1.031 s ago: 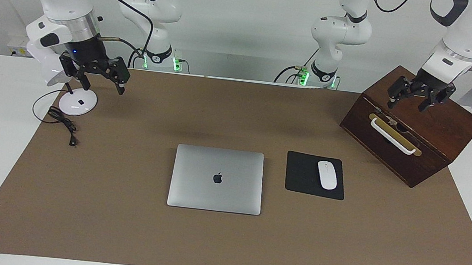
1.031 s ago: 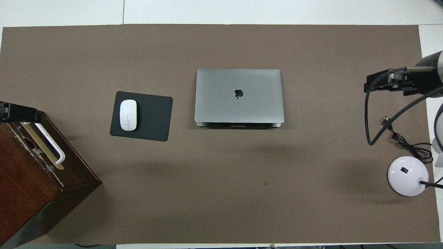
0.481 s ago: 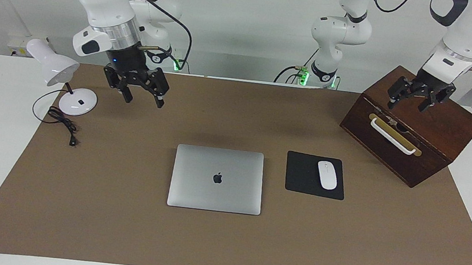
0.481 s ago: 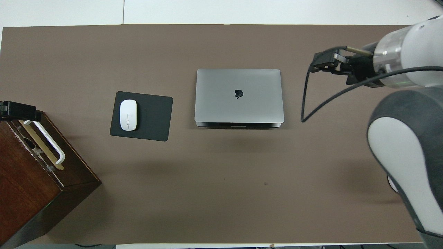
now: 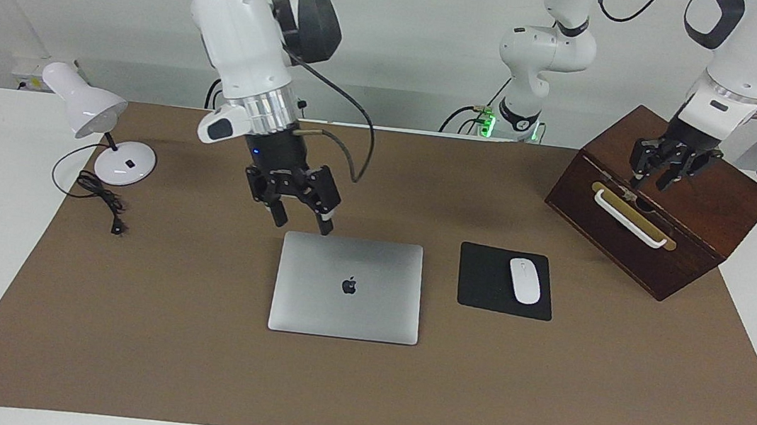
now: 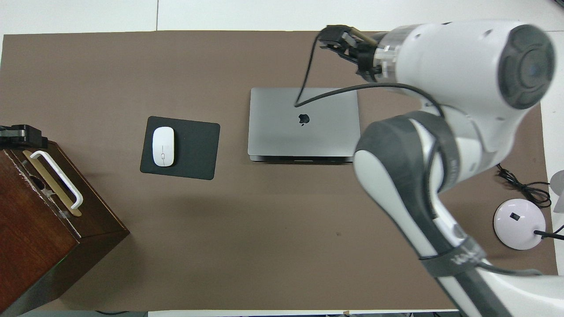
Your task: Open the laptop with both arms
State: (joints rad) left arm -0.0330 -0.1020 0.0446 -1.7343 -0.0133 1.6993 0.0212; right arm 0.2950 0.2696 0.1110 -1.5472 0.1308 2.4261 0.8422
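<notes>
Your laptop point(image 5: 348, 287) lies shut, lid up with its dark logo showing, flat on the brown mat point(image 5: 190, 362) that covers the middle of the surface.

The right tool point(image 5: 301, 221) hangs well above the laptop, toward the right arm's end of the surface. Its two fingers stand apart and grip nothing, well clear of the lid. From overhead, the right arm's white bulk covers a corner of the laptop, and its black cable point(image 6: 308, 83) loops across the lid.

The left tool point(image 5: 665, 175) is over the dark wooden box point(image 5: 697, 227) at the left arm's end of the surface, above the top edge beside the box's white handle point(image 5: 631, 219). Its fingers are drawn partway together, but they have not met.

Beside the laptop, toward the left arm's end, a white mouse point(image 5: 525, 280) rests on a black mouse pad point(image 5: 484, 282). At the right arm's end stands a white desk lamp point(image 5: 96, 123), its cord point(image 5: 102, 199) trailing on the mat.
</notes>
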